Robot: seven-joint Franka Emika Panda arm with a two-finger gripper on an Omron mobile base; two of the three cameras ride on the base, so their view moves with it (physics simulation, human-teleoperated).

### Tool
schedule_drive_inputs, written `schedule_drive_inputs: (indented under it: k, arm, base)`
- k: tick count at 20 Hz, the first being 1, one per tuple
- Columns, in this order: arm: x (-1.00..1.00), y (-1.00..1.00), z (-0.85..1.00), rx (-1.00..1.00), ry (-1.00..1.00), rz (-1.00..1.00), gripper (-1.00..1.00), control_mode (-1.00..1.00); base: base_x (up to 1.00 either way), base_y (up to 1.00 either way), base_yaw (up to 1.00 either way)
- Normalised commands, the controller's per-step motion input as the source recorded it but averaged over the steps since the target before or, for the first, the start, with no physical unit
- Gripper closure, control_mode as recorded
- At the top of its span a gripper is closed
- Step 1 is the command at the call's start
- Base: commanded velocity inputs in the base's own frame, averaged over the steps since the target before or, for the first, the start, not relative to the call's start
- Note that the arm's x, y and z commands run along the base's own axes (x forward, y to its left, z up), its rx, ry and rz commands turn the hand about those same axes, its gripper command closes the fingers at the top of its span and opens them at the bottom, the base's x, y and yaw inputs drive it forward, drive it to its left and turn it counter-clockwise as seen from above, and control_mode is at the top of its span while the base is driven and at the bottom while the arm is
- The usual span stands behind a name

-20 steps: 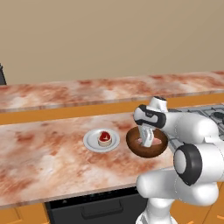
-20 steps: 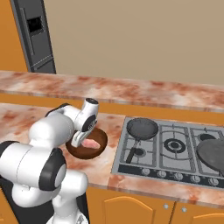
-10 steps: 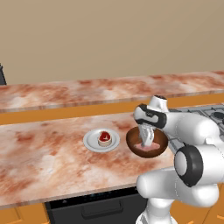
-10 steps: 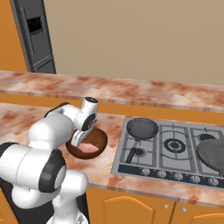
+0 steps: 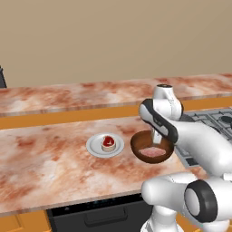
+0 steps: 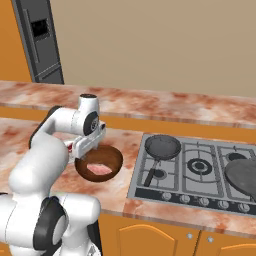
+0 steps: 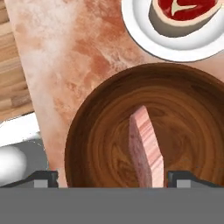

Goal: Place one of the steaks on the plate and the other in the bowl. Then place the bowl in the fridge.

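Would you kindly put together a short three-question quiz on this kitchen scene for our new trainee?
1. True or false: the deep red steak with a whitish fat rim lies on the small round white-grey plate.
2. Where is the pale pink steak? A) on the marbled counter; B) inside the round dark brown wooden bowl; C) in a frying pan.
3. Fill in: the two-finger gripper above the bowl has its jaws ____.

Key: 1 true; 2 B; 3 open, with the tips set wide on either side of the pink steak and nothing held.
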Motion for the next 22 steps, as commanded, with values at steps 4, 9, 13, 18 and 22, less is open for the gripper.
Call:
schedule_drive_inputs:
  k: [4,9,13,18,22]
  arm:
    - [-0.13,-0.38,0.19,-0.30,0.08,-0.59,-1.00,-1.00]
    - [0.08,-0.14,0.16,-0.20,0.10,-0.84,-1.00,-1.00]
    - [-0.01,-0.18,0.46,0.09,0.09,-0.86,-1.00,-1.00]
    - [-0.30,0.01,0.13,0.29,-0.37,-0.61,-1.00,-1.00]
    - [-0.09,0.13,0.16,-0.10,-0.46,-0.50,-1.00,-1.00]
  base:
    - [0.00,0.00,0.00]
    - [0.00,0.00,0.00]
    - [0.00,0.00,0.00]
    - [0.00,0.00,0.00]
    - [0.00,0.00,0.00]
